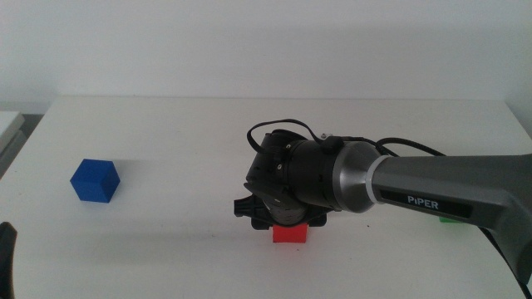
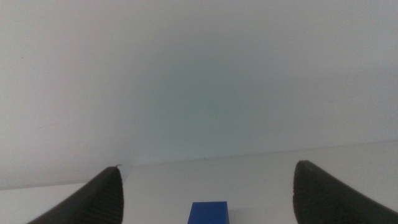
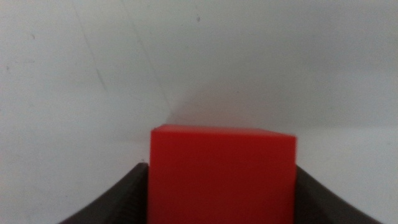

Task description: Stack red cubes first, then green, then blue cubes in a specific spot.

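The red cube (image 1: 291,233) sits low near the table's front middle, under the right gripper (image 1: 287,223), whose arm reaches in from the right. In the right wrist view the red cube (image 3: 222,174) fills the space between the two dark jaws, which press against both its sides. The blue cube (image 1: 94,180) rests alone at the left of the table. A sliver of the green cube (image 1: 450,220) shows behind the right arm. The left gripper (image 1: 5,249) waits at the bottom left corner, open, and in its wrist view the blue cube (image 2: 209,213) lies ahead between its spread jaws.
The white table (image 1: 183,133) has its far edge along the back wall. A pale object (image 1: 8,124) lies off the table's left side. The right arm's grey link (image 1: 449,189) spans the table's right half. Faint dark marks (image 3: 199,18) dot the tabletop beyond the red cube.
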